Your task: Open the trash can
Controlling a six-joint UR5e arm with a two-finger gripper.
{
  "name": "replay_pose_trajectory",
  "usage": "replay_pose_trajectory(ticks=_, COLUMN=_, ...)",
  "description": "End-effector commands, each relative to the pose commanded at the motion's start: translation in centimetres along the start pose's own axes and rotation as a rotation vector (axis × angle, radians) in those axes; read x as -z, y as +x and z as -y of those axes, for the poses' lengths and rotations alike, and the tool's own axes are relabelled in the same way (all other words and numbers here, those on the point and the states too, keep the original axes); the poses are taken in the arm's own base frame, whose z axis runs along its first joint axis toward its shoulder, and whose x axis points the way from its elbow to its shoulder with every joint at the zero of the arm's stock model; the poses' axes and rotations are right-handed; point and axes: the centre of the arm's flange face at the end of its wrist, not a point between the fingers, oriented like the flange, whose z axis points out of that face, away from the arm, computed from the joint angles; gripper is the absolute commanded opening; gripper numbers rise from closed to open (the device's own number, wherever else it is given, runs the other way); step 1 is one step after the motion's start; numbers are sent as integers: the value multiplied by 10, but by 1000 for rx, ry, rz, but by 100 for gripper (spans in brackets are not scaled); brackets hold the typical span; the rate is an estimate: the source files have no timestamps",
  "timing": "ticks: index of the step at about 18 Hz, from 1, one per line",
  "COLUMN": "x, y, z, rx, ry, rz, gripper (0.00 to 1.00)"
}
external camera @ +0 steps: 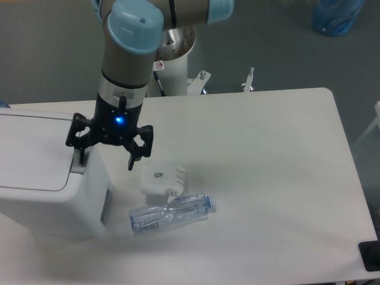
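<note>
Hovering spread-fingered at the trash can's [50, 178] right edge at the table's left, the gripper [105, 157] would do best pressing the grey button at the rim with one finger, letting the lid [32, 151] spring open.

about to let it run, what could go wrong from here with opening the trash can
1. The open gripper straddles the right edge of the trash can; one finger sits at the lid's edge and could slip off.
2. The other finger hangs much higher than the white packet and clear bottle, so only a low swing could knock them.
</note>
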Motion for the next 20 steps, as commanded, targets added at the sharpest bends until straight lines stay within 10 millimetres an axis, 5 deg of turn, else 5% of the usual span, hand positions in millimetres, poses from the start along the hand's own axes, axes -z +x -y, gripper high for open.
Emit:
replay_pose_trajectory(ticks=7, x=1, y=-2, z=0, rx=-1, ry=-1, rz=18, gripper=100)
replay_pose_trajectory(ticks=14, x=25, y=-2, z=13, rx=-20, ry=49, rz=33, gripper=100)
replay_pose_trajectory(ticks=20, x=58, y=-74, z=20, rx=-44, ry=91, rz=121, gripper=100)
